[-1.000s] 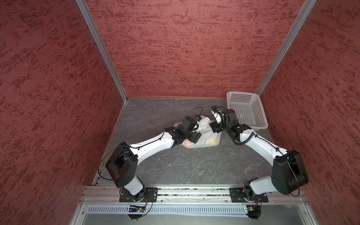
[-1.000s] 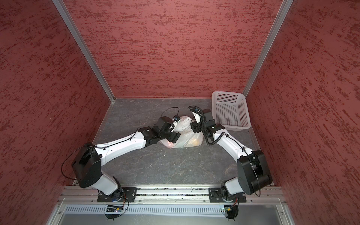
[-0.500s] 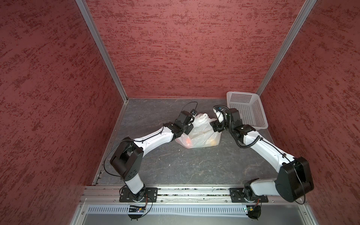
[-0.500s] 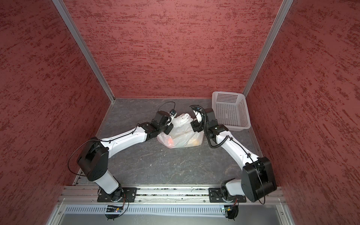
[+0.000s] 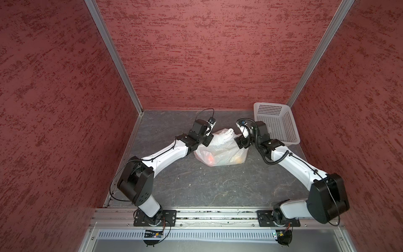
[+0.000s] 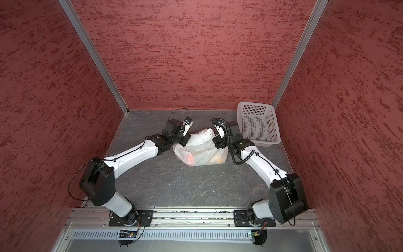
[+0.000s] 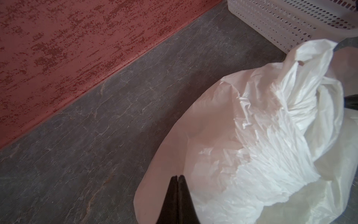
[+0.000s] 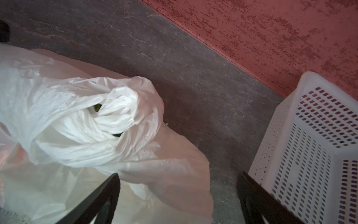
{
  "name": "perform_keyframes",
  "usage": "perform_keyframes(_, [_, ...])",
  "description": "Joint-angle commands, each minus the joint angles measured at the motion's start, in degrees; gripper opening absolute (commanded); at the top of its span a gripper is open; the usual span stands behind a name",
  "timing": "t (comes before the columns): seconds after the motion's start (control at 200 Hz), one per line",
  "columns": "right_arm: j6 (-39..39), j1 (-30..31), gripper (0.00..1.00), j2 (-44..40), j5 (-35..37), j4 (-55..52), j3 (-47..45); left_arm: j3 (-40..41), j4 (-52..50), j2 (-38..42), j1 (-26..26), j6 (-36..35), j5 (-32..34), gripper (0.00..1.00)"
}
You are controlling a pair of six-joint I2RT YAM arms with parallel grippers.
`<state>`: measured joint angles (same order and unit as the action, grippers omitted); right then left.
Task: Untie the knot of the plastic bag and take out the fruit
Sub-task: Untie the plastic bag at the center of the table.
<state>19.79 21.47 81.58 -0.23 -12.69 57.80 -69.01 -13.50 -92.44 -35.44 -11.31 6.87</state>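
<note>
thin, crinkly, translucent white plastic bag (image 5: 220, 152) is seen lying on the grey slate-patterned tabletop (image 5: 196, 187) between the two arms, just beside the rigid white perforated basket (image 5: 277, 124). its knot (image 8: 116, 118) — a twisted bunch of white film — is seen tied on top. fruit (image 5: 210, 158) is made out only as red-orange and yellow blurs through the plastic. the left gripper (image 7: 177, 177) is pressed together at the bag's edge; whether film is pinched cannot be told. the right gripper (image 8: 178, 174) is spread wide — one finger over the bag, nothing held.
</note>
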Motion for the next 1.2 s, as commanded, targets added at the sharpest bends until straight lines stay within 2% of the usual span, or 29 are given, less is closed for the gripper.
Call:
perform_keyframes(0.0, [6.4,0.5,0.95,3.5,1.6,6.3,2.3,0.8,0.6,1.7,0.4,1.2,-1.6,0.0])
perform_keyframes(0.035, [7.3,0.6,0.95,4.7,1.0,6.0,3.2,0.9,0.5,2.1,0.4,1.5,-1.6,0.0])
perform_keyframes(0.07, [8.4,0.7,0.95,5.7,0.1,5.7,3.9,1.1,0.4,2.6,0.4,1.8,-1.7,0.05])
perform_keyframes(0.18, [9.7,0.8,0.95,7.6,-2.8,4.5,5.5,2.3,0.0,4.3,0.4,2.8,-2.1,0.28])
perform_keyframes(0.276, [10.9,1.0,0.98,6.9,-5.6,0.4,5.8,3.2,-1.3,6.1,0.2,3.9,-3.0,0.4])
perform_keyframes(0.381, [12.5,1.2,0.98,3.4,-4.5,1.9,1.1,4.5,-2.0,8.0,-0.4,5.0,-2.9,0.46])
perform_keyframes(0.471, [13.3,1.2,0.98,2.8,-0.7,4.5,-1.3,5.4,-2.2,8.7,-0.7,5.8,-3.3,0.5])
perform_keyframes(0.611, [17.2,1.2,0.98,5.8,2.3,7.5,0.0,5.4,-1.9,8.1,-1.3,6.4,-4.3,0.54])
perform_keyframes(0.766, [17.1,1.2,0.98,9.5,2.6,11.4,3.9,4.1,-1.5,6.4,-2.1,6.0,-5.1,0.6])
perform_keyframes(0.807, [16.9,1.2,0.94,9.8,1.4,11.8,5.0,3.7,-1.5,6.0,-2.3,5.8,-5.0,0.61])
perform_keyframes(0.867, [15.9,1.2,0.82,10.0,-1.0,10.9,6.8,3.4,-1.6,5.8,-2.5,5.7,-5.1,0.65])
perform_keyframes(0.947, [14.7,1.2,0.62,9.6,-4.3,8.0,8.6,3.4,-1.6,6.0,-2.9,5.2,-5.1,0.73])
perform_keyframes(0.967, [14.5,1.2,0.55,9.4,-5.1,7.0,8.9,3.4,-1.7,6.1,-3.0,5.0,-5.2,0.74])
perform_keyframes(1.067, [12.1,1.2,0.31,7.8,-7.6,2.5,9.4,3.7,-1.9,6.2,-4.2,3.5,-4.7,0.88])
perform_keyframes(1.137, [10.6,1.2,0.21,6.3,-9.2,-0.4,9.3,3.6,-1.6,5.7,-5.1,2.3,-3.6,0.98])
perform_keyframes(1.197, [9.5,1.2,0.15,5.2,-10.3,-2.1,8.9,3.3,-0.8,5.0,-5.6,1.6,-2.4,1.0])
